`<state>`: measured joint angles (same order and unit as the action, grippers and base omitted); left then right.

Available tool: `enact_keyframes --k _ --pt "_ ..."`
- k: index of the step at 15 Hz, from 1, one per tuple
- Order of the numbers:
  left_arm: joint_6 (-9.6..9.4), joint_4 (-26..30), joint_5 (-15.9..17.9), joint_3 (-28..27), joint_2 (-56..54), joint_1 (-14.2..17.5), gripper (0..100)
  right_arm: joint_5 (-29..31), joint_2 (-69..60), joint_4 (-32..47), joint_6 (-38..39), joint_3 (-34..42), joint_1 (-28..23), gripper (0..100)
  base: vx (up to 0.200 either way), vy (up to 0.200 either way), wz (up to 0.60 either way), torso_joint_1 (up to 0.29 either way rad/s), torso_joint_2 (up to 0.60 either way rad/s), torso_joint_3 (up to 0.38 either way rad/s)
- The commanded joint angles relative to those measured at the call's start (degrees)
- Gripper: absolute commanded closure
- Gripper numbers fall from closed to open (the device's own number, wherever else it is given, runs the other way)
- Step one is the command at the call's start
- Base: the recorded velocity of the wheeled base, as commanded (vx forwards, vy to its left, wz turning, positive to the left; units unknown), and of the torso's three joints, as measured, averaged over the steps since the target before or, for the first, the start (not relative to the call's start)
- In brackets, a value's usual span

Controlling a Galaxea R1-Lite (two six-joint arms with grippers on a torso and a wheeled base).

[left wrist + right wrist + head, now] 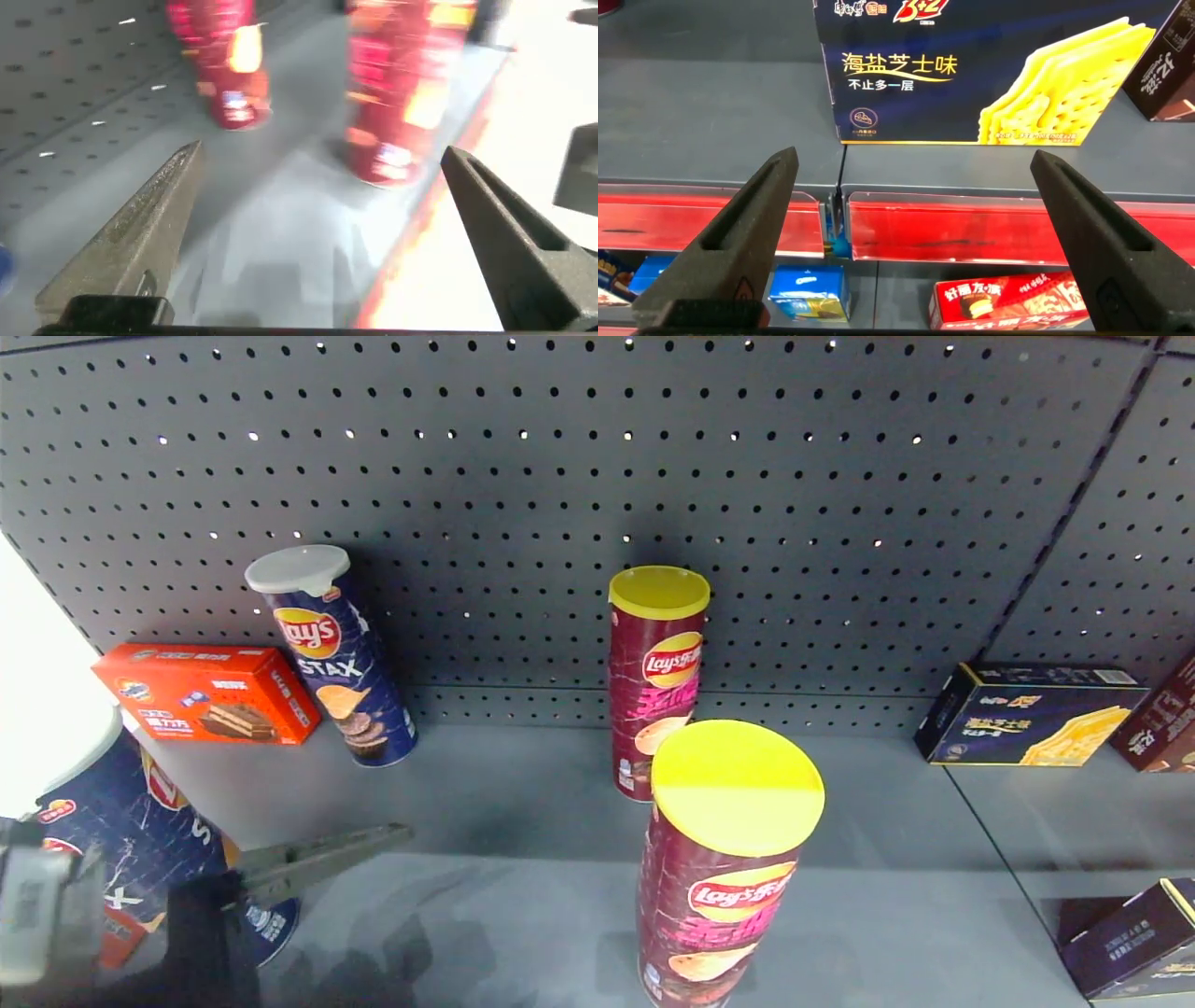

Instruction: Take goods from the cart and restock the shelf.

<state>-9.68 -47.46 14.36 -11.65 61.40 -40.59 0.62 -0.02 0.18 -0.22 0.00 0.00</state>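
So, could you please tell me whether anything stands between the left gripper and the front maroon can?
Nothing visible does. The open left gripper faces the front maroon can across bare shelf. The back maroon can stands off that line, and the near blue can is beside the gripper.

The grey shelf [523, 803] carries an orange box [205, 693] at its left rear and a blue can [334, 658] just beside it. Two maroon cans stand mid-shelf, the rear can [655, 681] behind the front can [719, 877]. A navy box [1032, 714] lies at right rear, and a second blue can [140, 840] stands at left front.
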Motion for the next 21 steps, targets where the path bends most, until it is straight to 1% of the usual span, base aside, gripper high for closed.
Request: enact_keyframes --k 1,2,3,4,5,6,7,9,10,11,12,13,14,15,16,17,18,19,20,21 --pt "0.71 0.3 0.0 8.3 -12.6 -6.4 0 0.0 0.0 0.0 0.0 0.0 0.0 0 0.0 0.0 0.0 0.0 0.0 0.0" --pt "0.8 0.4 -0.4 11.0 -15.7 -6.1 0 0.0 0.0 0.0 0.0 0.0 0.0 0 0.0 0.0 0.0 0.0 0.0 0.0" --pt "0.8 0.5 -0.5 11.3 -16.0 -6.0 0 0.0 0.0 0.0 0.0 0.0 0.0 0 0.0 0.0 0.0 0.0 0.0 0.0" --pt "0.98 10.9 -4.4 11.7 -25.6 -5.0 0 0.0 0.0 0.0 0.0 0.0 0.0 0 0.0 0.0 0.0 0.0 0.0 0.0" --pt "0.45 18.7 -6.9 11.7 -32.5 -4.7 0 0.0 0.0 0.0 0.0 0.0 0.0 0 0.0 0.0 0.0 0.0 0.0 0.0" --pt "0.45 25.0 -7.4 11.5 -37.1 -4.8 0 0.0 0.0 0.0 0.0 0.0 0.0 0 0.0 0.0 0.0 0.0 0.0 0.0" --pt "0.36 39.5 -7.5 7.9 -47.2 -4.7 0 0.0 0.0 0.0 0.0 0.0 0.0 0 0.0 0.0 0.0 0.0 0.0 0.0" --pt "0.45 57.0 -7.6 2.2 -56.7 -4.6 0 0.0 0.0 0.0 0.0 0.0 0.0 0 0.0 0.0 0.0 0.0 0.0 0.0" --pt "0.45 57.6 -7.6 2.1 -57.0 -4.6 0 0.0 0.0 0.0 0.0 0.0 0.0 0 0.0 0.0 0.0 0.0 0.0 0.0" --pt "0.45 65.5 -7.6 1.8 -61.4 -4.0 0 0.0 0.0 0.0 0.0 0.0 0.0 0 0.0 0.0 0.0 0.0 0.0 0.0" --pt "0.45 65.8 -7.4 1.7 -61.4 -1.3 0 0.0 0.0 0.0 0.0 0.0 0.0 0 0.0 0.0 0.0 0.0 0.0 0.0" --pt "0.36 65.8 -7.2 1.7 -61.4 3.9 0 0.0 0.0 0.0 0.0 0.0 0.0 0 0.0 0.0 0.0 0.0 0.0 0.0" --pt "0.19 64.6 -6.4 2.6 -58.2 12.1 0 0.0 0.0 0.0 0.0 0.0 0.0 0 0.0 0.0 0.0 0.0 0.0 0.0" --pt "0.28 62.2 -6.1 3.7 -55.8 16.4 0 0.0 0.0 0.0 0.0 0.0 0.0 0 0.0 0.0 0.0 0.0 0.0 0.0" --pt "0.45 58.4 -6.0 5.4 -54.9 19.5 0 0.0 0.0 0.0 0.0 0.0 0.0 0 0.0 0.0 0.0 0.0 0.0 0.0" --pt "0.54 55.6 -6.1 6.7 -53.9 21.3 0 0.0 0.0 0.0 0.0 0.0 0.0 0 0.0 0.0 0.0 0.0 0.0 0.0" --pt "0.36 46.8 -6.2 11.7 -51.9 30.0 0 0.0 0.0 0.0 0.0 0.0 0.0 0 0.0 0.0 0.0 0.0 0.0 0.0" --pt "0.54 47.3 -6.2 11.7 -53.4 35.5 0 0.0 0.0 0.0 0.0 0.0 0.0 0 0.0 0.0 0.0 0.0 0.0 0.0" --pt "0.89 47.5 -6.5 11.7 -55.7 36.9 0 0.0 0.0 0.0 0.0 0.0 0.0 0 0.0 0.0 0.0 0.0 0.0 0.0" --pt "2.03 47.6 -6.7 11.7 -55.9 36.8 0 0.0 0.0 0.0 0.0 0.0 0.0 0 0.0 0.0 0.0 0.0 0.0 0.0"
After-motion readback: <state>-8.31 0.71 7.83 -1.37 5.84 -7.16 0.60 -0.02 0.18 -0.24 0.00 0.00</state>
